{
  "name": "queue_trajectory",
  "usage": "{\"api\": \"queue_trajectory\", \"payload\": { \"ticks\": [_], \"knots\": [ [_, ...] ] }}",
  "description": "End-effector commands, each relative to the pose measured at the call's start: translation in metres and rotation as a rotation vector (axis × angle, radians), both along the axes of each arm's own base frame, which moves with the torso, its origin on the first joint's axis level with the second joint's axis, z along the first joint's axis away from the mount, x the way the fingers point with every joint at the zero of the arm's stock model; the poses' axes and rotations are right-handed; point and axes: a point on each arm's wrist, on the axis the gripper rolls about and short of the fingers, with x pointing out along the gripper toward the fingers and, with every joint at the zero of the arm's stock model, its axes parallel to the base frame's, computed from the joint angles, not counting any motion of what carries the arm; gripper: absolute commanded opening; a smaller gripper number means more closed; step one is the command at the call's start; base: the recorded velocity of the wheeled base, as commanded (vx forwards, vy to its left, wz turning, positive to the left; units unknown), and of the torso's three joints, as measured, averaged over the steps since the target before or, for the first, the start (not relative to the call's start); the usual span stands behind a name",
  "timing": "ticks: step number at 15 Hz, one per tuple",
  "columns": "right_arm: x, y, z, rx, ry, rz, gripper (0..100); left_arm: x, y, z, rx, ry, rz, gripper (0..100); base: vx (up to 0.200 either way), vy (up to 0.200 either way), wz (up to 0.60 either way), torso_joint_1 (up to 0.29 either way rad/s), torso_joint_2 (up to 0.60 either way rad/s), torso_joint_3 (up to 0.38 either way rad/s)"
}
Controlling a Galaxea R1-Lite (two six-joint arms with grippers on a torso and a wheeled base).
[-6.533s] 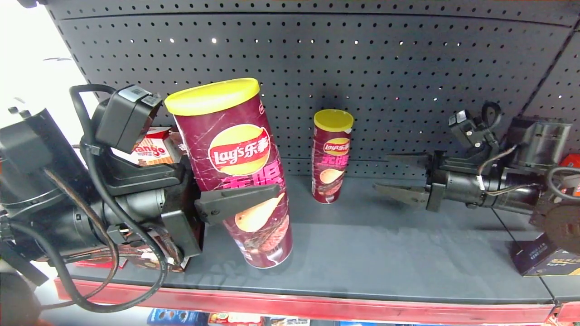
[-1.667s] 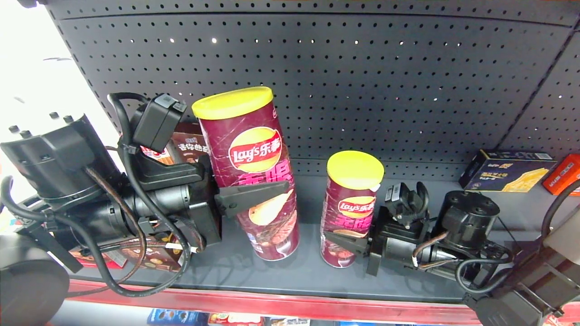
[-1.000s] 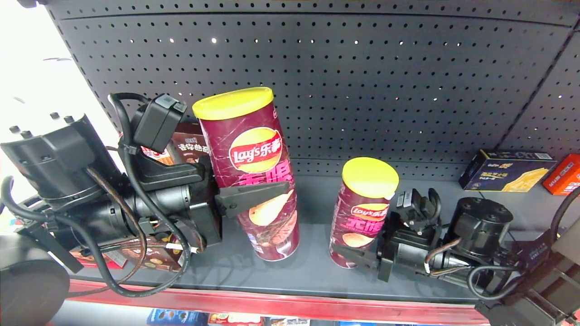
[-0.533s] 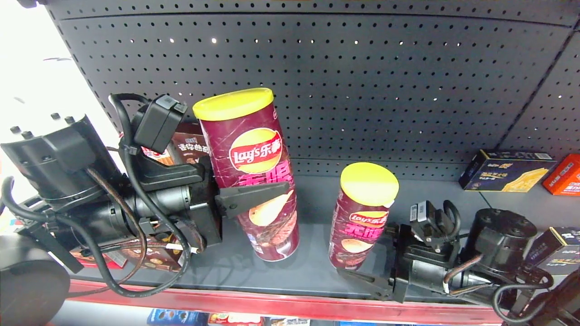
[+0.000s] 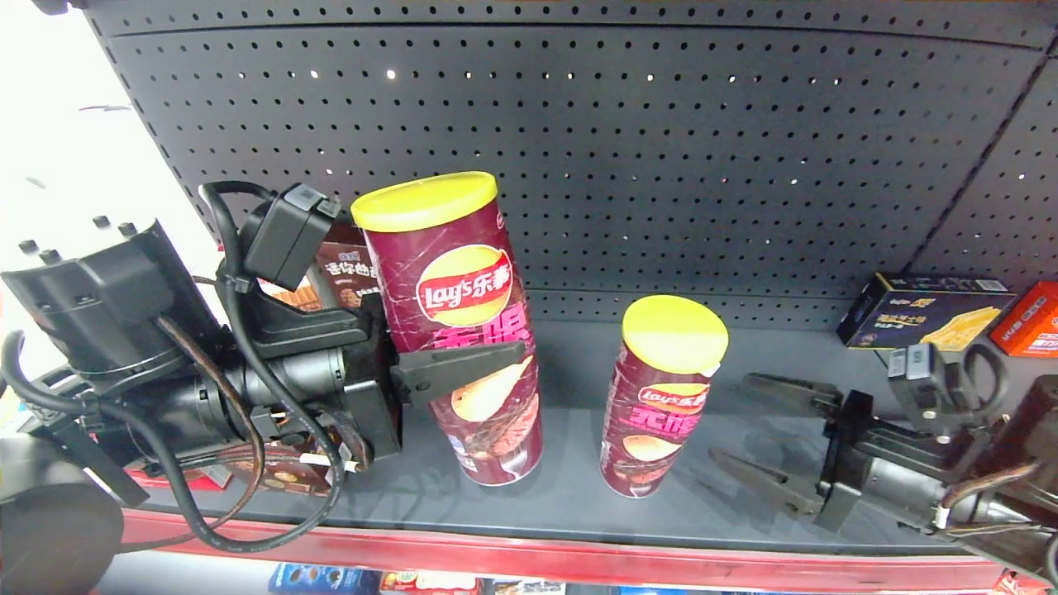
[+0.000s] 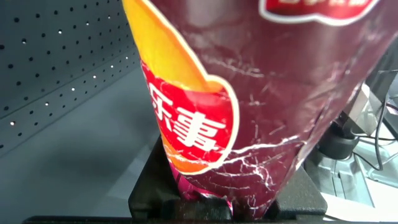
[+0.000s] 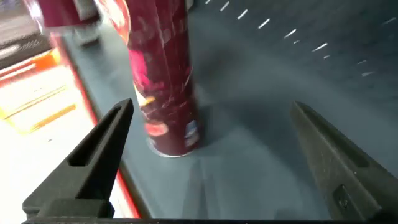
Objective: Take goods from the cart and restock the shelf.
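- Restocking under way: the left gripper (image 5: 463,368) has its fingers (image 5: 455,370) clamped around the middle of the held chips can (image 5: 463,281). It holds the can upright just left of the standing chips can (image 5: 661,405), over the shelf (image 5: 579,504).
- The right gripper (image 5: 734,417) sits low to the right of the standing chips can. Its fingers (image 5: 764,483) are spread wide, apart from that can and holding nothing.
- Whether the held chips can's base touches the shelf cannot be told from these views.
- The step in hand appears to be setting can number 2 down beside the standing chips can.
- Done well, that likely means lowering the can straight until its base sits flat. The gap to the standing chips can should be kept so the 2 do not knock, and only then should the fingers spread.
- The left gripper's fingers should open evenly. They should then draw back away from the standing chips can, toward the snack boxes (image 5: 339,264) left of it, without dragging the tall tube over.
- Risk: both cans stand close to the shelf's front edge, and a forward nudge could tip 1 off.
- The right gripper is best kept clear, to the right of the standing chips can, on the side of the dark box (image 5: 934,318).
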Motion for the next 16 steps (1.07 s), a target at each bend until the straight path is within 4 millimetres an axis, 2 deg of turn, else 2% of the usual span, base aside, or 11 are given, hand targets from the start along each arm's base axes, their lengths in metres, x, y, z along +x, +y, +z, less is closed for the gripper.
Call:
{"api": "queue_trajectory", "payload": {
  "ticks": [1,5,8,9,10,11,12,13,14,16],
  "knots": [
    [-0.029,-0.025,0.027,0.040,-0.131,-0.077,100,0.000,0.000,0.000,0.000,-0.001,0.000,0,0.000,0.000,0.00,0.000,0.00,0.000],
    [-0.065,-0.060,0.054,0.057,-0.268,-0.252,100,0.000,0.000,0.000,0.000,-0.001,-0.001,0,0.000,0.000,0.00,0.000,0.00,0.000],
    [-0.116,-0.080,0.061,0.032,-0.266,-0.433,100,-0.002,0.001,0.003,-0.004,-0.009,0.000,0,0.000,0.000,0.00,0.000,0.00,0.000],
    [-0.146,-0.081,0.056,0.025,-0.238,-0.522,100,-0.002,0.001,0.003,-0.005,-0.010,0.000,0,0.000,0.000,0.00,0.000,0.00,0.000],
    [-0.175,-0.078,0.042,0.022,-0.185,-0.608,100,-0.002,0.001,0.005,-0.008,-0.019,-0.001,0,0.000,0.000,0.00,0.000,0.00,0.000],
    [-0.186,-0.076,0.036,0.019,-0.166,-0.640,100,-0.001,0.000,0.007,-0.011,-0.026,-0.001,0,0.000,0.000,0.00,0.000,0.00,0.000],
    [-0.206,-0.070,0.025,0.017,-0.125,-0.701,100,0.000,0.000,0.009,-0.014,-0.033,-0.003,0,0.000,0.000,0.00,0.000,0.00,0.000],
    [-0.230,-0.062,0.004,0.014,-0.039,-0.788,100,0.000,-0.001,0.011,-0.017,-0.040,-0.004,0,0.000,0.000,0.00,0.000,0.00,0.000],
    [-0.240,-0.057,-0.011,0.015,-0.004,-0.848,100,0.000,-0.001,0.010,-0.016,-0.038,-0.004,0,0.000,0.000,0.00,0.000,0.00,0.000],
    [-0.240,-0.057,-0.028,0.014,0.051,-0.926,100,-0.001,0.000,0.009,-0.013,-0.034,-0.004,0,0.000,0.000,0.00,0.000,0.00,0.000]
  ]
}}
